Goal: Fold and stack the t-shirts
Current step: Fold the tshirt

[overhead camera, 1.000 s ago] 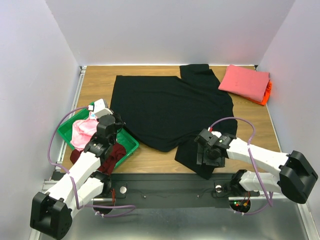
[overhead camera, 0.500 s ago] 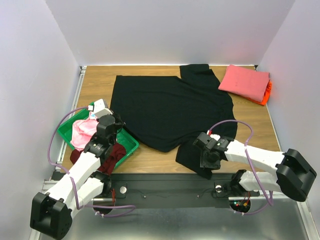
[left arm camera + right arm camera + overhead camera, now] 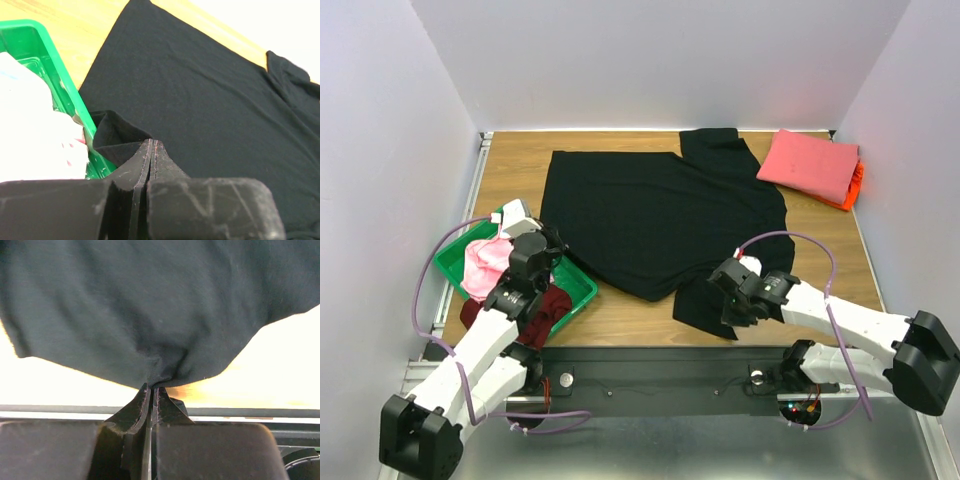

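Black t-shirt [image 3: 660, 215], one, spread flat mid-table; pinched at its left corner beside one green tray [image 3: 578, 285] by left gripper [image 3: 151, 145], at its near edge by right gripper [image 3: 151, 386], both clamped tight on cloth. One coral-pink tee [image 3: 810, 163] folded atop one orange [image 3: 857, 183], far right corner. One light pink [image 3: 485, 265] in tray, one maroon [image 3: 545, 305] at its near edge.

Black tee [image 3: 660, 215] spread flat; coral-pink tee [image 3: 810, 163] folded far right, seemingly atop orange tee [image 3: 857, 182].

We see white shells and black joints on the left arm [image 3: 485, 340] and right arm [image 3: 840, 315] — lilac cables [image 3: 790, 237] looping, tiny red-green lights [image 3: 800, 408] at five o'clock.
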Tool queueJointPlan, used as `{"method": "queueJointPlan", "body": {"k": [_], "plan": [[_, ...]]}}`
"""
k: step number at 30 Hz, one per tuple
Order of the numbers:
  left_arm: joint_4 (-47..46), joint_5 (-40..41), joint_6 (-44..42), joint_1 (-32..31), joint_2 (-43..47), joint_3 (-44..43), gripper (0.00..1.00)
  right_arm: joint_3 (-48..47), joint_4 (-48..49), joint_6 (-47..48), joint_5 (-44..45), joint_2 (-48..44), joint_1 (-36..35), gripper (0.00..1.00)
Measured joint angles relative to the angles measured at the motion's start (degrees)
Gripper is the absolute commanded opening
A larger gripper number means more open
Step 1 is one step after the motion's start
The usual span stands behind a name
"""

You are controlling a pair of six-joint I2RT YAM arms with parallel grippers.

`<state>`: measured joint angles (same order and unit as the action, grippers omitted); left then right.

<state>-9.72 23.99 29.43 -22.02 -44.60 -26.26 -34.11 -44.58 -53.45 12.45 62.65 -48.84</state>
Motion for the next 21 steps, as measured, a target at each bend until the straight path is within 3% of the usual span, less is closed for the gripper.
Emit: {"method": "queueJointPlan", "body": {"k": [21], "plan": [[2.2, 1.5, 1.5, -1.2, 6.9, 0.3, 0.0, -9.4, -16.2, -0.8, 3.9, -11.2, -0.7, 0.0]]}}
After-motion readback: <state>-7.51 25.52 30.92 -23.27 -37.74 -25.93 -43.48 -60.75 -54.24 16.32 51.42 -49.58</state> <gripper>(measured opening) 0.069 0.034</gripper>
